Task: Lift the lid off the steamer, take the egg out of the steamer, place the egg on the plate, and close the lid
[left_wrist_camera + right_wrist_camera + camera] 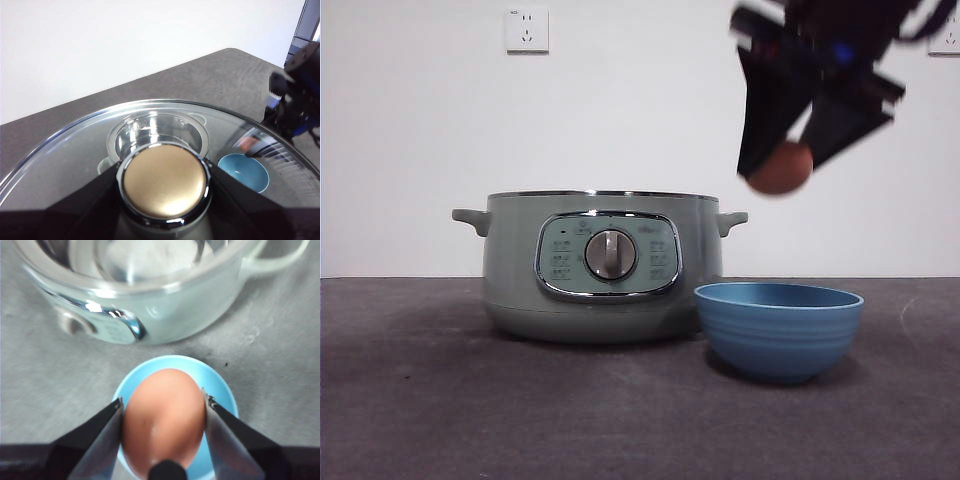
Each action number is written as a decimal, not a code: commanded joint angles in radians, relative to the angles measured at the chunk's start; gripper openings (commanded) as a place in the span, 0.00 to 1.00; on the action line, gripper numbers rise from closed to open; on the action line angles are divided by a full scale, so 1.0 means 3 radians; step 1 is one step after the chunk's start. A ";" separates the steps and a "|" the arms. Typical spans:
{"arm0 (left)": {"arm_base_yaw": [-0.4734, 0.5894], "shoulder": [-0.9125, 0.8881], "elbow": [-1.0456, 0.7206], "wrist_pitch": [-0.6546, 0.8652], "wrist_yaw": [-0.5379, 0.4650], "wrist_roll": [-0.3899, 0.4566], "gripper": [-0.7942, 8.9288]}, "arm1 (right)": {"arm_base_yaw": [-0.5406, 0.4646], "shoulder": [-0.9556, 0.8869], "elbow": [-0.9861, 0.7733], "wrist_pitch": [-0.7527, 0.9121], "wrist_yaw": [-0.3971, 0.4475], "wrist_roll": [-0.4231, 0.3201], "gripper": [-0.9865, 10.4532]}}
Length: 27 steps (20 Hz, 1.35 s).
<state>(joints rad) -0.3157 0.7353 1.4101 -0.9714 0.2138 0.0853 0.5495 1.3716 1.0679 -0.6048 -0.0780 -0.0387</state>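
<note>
The pale green steamer stands open on the table, without its lid; it also shows in the right wrist view. My right gripper is shut on a brown egg and holds it in the air above the sky-blue plate. In the right wrist view the egg sits between the jaws right over the plate. My left gripper is shut on the knob of the glass lid and holds it high, clear of the steamer.
The plate stands just right of the steamer, almost touching it. A white wall with a socket is behind the dark table.
</note>
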 commanded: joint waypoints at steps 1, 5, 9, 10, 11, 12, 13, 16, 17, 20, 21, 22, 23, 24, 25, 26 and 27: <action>-0.0001 -0.0042 0.0064 0.0170 0.0020 -0.0008 0.07 | 0.0000 0.0053 -0.0256 0.0275 -0.0005 0.0078 0.07; -0.0070 -0.0042 0.0064 0.0167 0.0018 -0.0009 0.07 | 0.0001 0.0278 -0.0422 0.0585 -0.0098 0.0076 0.07; -0.0085 -0.0042 0.0064 0.0145 0.0015 -0.0009 0.07 | 0.0004 0.0642 -0.0422 0.0773 -0.0093 0.0076 0.07; -0.0085 -0.0042 0.0064 0.0131 0.0014 -0.0009 0.07 | 0.0004 0.0722 -0.0422 0.0779 -0.0089 0.0074 0.07; -0.0085 -0.0042 0.0064 0.0116 0.0014 -0.0009 0.07 | 0.0004 0.0790 -0.0422 0.0797 -0.0088 0.0071 0.07; -0.0086 -0.0042 0.0064 0.0108 0.0014 -0.0009 0.07 | 0.0004 0.0834 -0.0422 0.0824 -0.0085 0.0062 0.07; -0.0086 -0.0042 0.0064 0.0104 0.0015 -0.0009 0.07 | 0.0004 0.0872 -0.0422 0.0860 -0.0084 0.0061 0.07; -0.0085 -0.0042 0.0064 0.0104 0.0015 -0.0008 0.07 | 0.0004 0.0913 -0.0422 0.0861 -0.0085 0.0000 0.07; -0.0085 -0.0042 0.0064 0.0103 0.0014 -0.0008 0.07 | 0.0004 0.0923 -0.0422 0.0857 -0.0081 -0.0018 0.07; -0.0085 -0.0042 0.0064 0.0100 0.0013 -0.0008 0.07 | 0.0004 0.0936 -0.0422 0.0796 -0.0079 -0.0052 0.08; -0.0085 -0.0042 0.0064 0.0094 0.0014 -0.0008 0.07 | 0.0004 0.0937 -0.0422 0.0738 -0.0079 -0.0122 0.08; -0.0085 -0.0042 0.0064 0.0089 0.0014 -0.0008 0.07 | 0.0005 0.0941 -0.0422 0.0670 -0.0078 -0.0186 0.08; -0.0085 -0.0041 0.0064 0.0089 0.0014 -0.0008 0.07 | 0.0008 0.0947 -0.0422 0.0623 -0.0066 -0.0233 0.08; -0.0085 -0.0041 0.0064 0.0089 0.0014 -0.0008 0.07 | 0.0008 0.0949 -0.0422 0.0614 -0.0066 -0.0239 0.08; -0.0085 -0.0041 0.0064 0.0089 0.0014 -0.0008 0.07 | 0.0008 0.0949 -0.0422 0.0626 -0.0069 -0.0239 0.08; -0.0085 -0.0041 0.0064 0.0088 0.0014 -0.0008 0.07 | 0.0008 0.0949 -0.0422 0.0631 -0.0070 -0.0240 0.08; -0.0085 -0.0042 0.0064 0.0083 0.0014 -0.0009 0.07 | 0.0008 0.0949 -0.0422 0.0629 -0.0072 -0.0242 0.09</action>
<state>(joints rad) -0.3378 0.7353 1.4101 -0.9882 0.2142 0.0853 0.5499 1.6451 0.9470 -0.4217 -0.1013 -0.1017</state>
